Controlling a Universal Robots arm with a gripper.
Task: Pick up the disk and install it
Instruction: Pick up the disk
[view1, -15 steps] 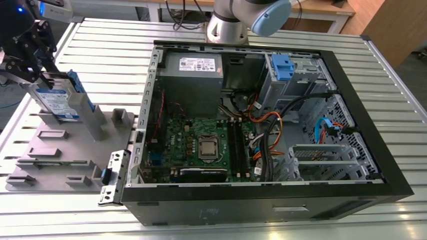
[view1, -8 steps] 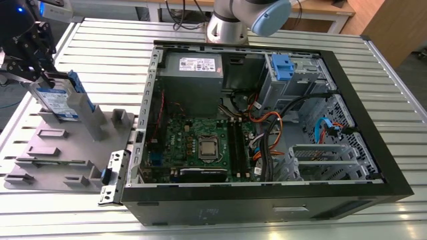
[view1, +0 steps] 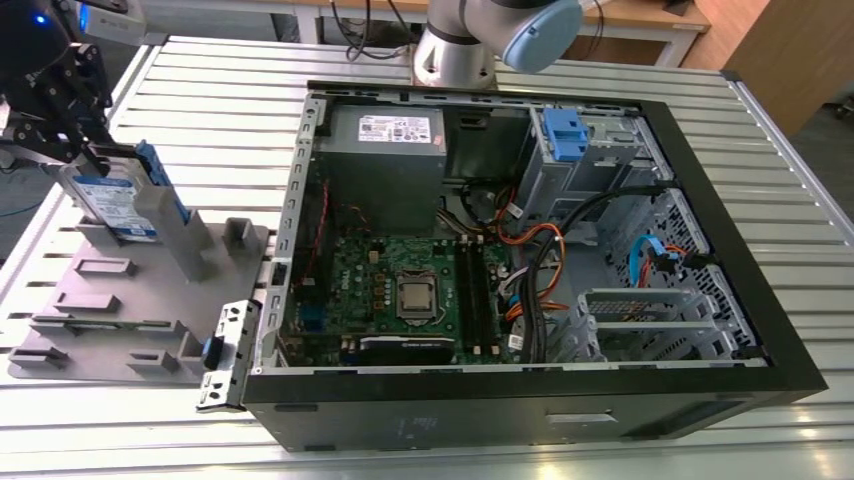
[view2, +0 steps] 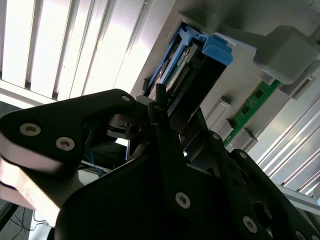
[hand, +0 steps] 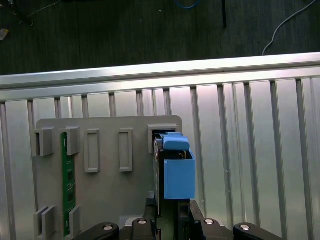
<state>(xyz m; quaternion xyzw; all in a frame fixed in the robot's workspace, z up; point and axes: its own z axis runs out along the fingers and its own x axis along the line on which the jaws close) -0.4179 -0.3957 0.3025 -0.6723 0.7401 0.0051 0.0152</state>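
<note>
- Black link-arm gripper (view2: 162, 100) stands closest in the second wrist view. Its fingers are drawn in narrowly onto the near end of the flat silver metal disk with blue plastic carrier frame (view2: 218, 48), one finger on each side.
- Same view: a flat grey plastic fixture plate (view2: 245, 70) lies behind the disk. A thin green memory module (view2: 252, 105) is set in it, apart from the disk.
- First wrist view: the gripper (hand: 169, 209) clamps the disk (hand: 177, 175), which stands on edge at a slot of the plate (hand: 110, 165). The memory module (hand: 65, 180) sits near the plate's opposite side. A ribbed aluminium table (hand: 250, 150) carries the plate.
- Exterior view: the gripper (view1: 88, 150) grips the disk's upper end (view1: 118, 205) at the exterior view's left. The disk's lower end meets a grey upright of the plate (view1: 94, 305); whether it is seated there cannot be told.
- Same view: an open black computer case (view1: 534, 420) lies just beside the plate. It holds a grey power supply box (view1: 387, 150), a green motherboard (view1: 400, 280) and a grey metal drive cage with blue handle (view1: 567, 135). The disk is outside the case, well apart from the cage.
</note>
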